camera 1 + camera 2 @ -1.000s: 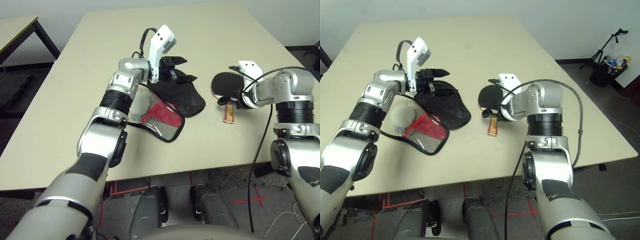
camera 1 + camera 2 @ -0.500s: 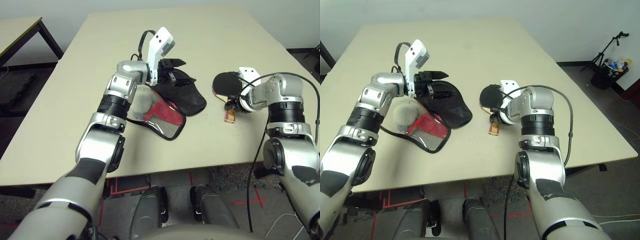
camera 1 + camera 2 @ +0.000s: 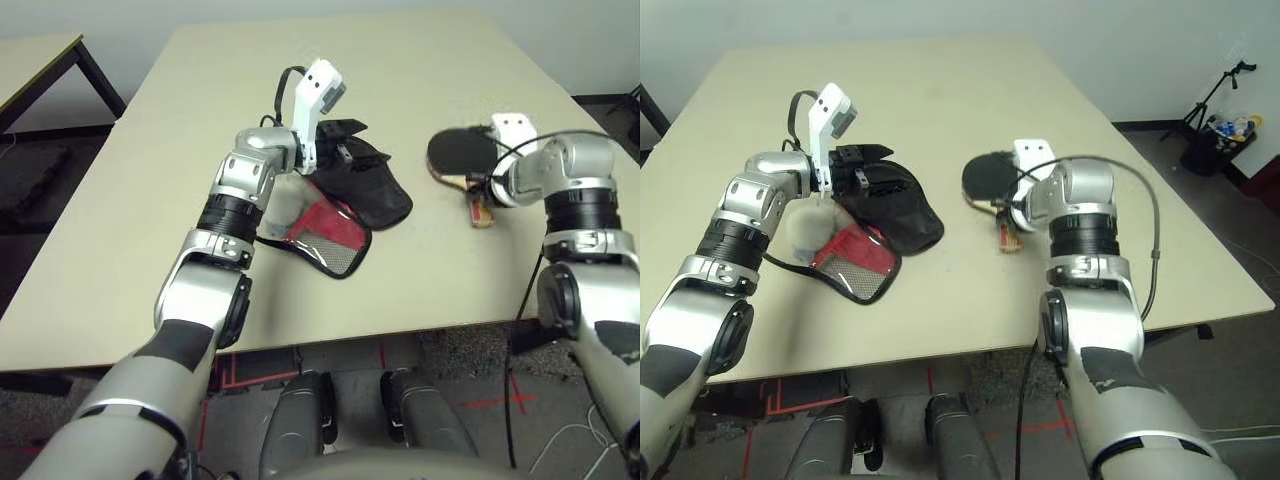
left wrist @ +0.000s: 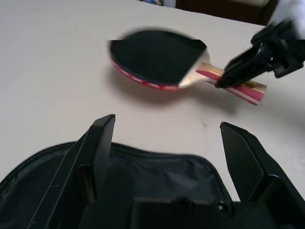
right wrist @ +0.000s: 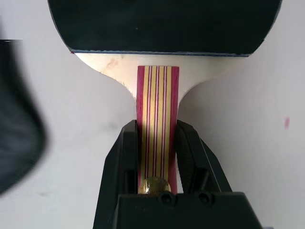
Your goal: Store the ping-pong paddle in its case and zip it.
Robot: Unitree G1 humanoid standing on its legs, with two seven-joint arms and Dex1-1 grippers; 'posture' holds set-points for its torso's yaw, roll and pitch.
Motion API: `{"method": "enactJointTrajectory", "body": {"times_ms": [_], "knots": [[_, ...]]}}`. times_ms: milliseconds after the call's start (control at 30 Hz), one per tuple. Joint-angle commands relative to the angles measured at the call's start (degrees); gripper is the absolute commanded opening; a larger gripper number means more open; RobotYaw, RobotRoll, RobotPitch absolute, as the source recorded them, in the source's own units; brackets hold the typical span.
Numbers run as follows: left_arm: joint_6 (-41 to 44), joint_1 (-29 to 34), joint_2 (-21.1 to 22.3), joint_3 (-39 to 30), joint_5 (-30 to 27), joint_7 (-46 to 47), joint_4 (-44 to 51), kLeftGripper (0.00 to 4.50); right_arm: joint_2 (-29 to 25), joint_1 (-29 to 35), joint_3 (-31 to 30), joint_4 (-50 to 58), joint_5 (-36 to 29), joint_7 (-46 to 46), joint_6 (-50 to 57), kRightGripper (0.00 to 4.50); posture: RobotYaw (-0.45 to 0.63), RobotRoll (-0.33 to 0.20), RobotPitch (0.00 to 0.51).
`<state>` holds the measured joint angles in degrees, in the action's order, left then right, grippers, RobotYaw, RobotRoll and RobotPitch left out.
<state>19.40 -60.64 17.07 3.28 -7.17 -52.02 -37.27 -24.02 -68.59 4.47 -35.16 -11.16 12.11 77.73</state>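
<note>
Right gripper point(image 5: 156, 143) is pinching the red-striped light-wood handle of the black-rubber ping-pong paddle point(image 3: 462, 152), blade toward table centre. Left gripper point(image 4: 174, 143), fingers spread, is hovering over the black-and-red fabric case point(image 3: 340, 205) lying open on the beige table point(image 3: 420, 60). No readable writing on either.

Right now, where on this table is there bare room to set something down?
The far half of the table beyond the case and the ping-pong paddle is bare, as is the robot's-left side. The strip between case and paddle is narrow. The middle is crowded: left gripper open over the case, right gripper shut on the paddle's handle.
</note>
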Motion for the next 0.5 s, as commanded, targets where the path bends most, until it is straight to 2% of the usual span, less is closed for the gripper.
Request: {"method": "enactJointTrajectory", "body": {"times_ms": [33,267,500], "knots": [[1.39,0.09,1.06,-1.91,-0.79,2.38,-0.17,4.50,1.37,-1.93,-2.04,1.16,-1.62,3.19,3.09,1.14,-0.11,0.000,0.119],[3.61,1.67,4.90,-5.21,-2.04,6.34,1.53,4.50,6.82,-2.68,-4.89,5.05,-3.79,6.24,8.60,1.14,-0.08,0.000,0.128],[6.42,4.99,8.44,-7.37,-3.01,9.11,5.45,4.50,10.20,-2.56,-9.34,2.79,-3.38,9.17,5.87,1.14,-0.04,0.000,0.138]]}}
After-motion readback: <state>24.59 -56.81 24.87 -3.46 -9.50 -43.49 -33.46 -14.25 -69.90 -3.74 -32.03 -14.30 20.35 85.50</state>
